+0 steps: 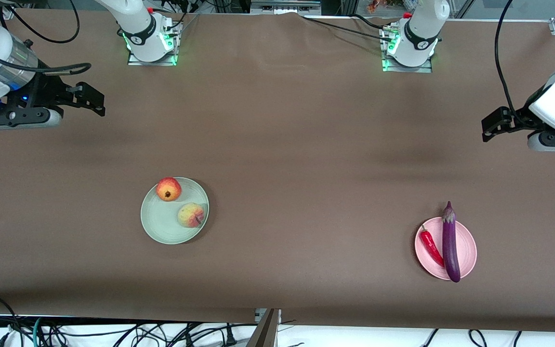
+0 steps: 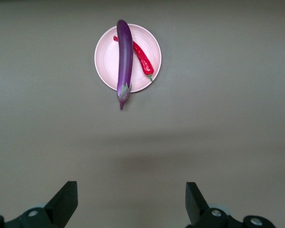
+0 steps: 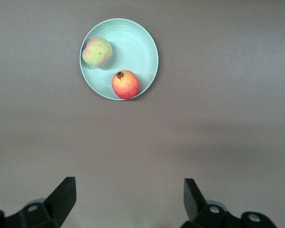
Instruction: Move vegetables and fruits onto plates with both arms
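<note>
1. Your left gripper (image 2: 130, 202) is hanging over bare brown tabletop (image 1: 287, 144) at its own end, jaws spread wide, gripping nothing. The pale pink round plate (image 2: 107, 57) is sitting well clear of those jaws.
2. That plate is carrying the long glossy purple eggplant (image 2: 125, 59), stem end poking over the rim, with the curved red chili pepper (image 2: 141, 56) lying right beside it.
3. Your right gripper (image 3: 128, 199) is hovering over bare table too, jaws wide, nothing between them.
4. Well clear of them, the mint green round plate (image 3: 137, 47) is holding the red apple-like fruit (image 3: 126, 84) and the yellowish-pink peach (image 3: 97, 51), slightly apart.
</note>
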`<state>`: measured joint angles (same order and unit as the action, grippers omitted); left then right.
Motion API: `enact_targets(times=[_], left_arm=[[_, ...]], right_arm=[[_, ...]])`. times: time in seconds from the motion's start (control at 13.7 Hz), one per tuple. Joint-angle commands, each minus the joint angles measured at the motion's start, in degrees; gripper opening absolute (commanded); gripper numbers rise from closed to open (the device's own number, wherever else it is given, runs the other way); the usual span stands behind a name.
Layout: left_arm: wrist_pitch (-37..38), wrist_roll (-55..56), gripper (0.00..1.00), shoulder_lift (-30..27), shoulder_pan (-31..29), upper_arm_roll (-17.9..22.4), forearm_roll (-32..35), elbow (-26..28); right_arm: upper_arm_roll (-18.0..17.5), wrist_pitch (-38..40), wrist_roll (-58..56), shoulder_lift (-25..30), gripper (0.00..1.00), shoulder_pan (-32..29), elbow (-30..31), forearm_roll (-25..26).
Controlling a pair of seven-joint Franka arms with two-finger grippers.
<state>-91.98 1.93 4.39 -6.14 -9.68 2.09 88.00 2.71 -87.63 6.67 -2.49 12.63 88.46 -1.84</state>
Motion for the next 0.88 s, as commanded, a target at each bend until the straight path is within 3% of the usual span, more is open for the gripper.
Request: enact_targets(times=[0.0, 0.22, 0.8], left_arm=[[-1.01, -0.35, 1.00, -2.29, 0.43, 2.12, -2.53, 2.97], [-0.13, -0.44, 1.00, -2.29, 5.42, 8.51, -2.53, 2.97], [2.51, 0.00, 1.00, 0.70, 5.17, 8.89, -2.53, 0.51]], right_arm=[[-0.95, 0.62, -0.78, -1.02, 1.00, -1.20, -2.49, 0.61], [-0.95, 0.01, -0.60, -1.46, 1.00, -1.29, -3.47, 1.57], [-0.42, -1.75, -0.60, -1.99, 1.00, -2.34, -3.38, 1.75]])
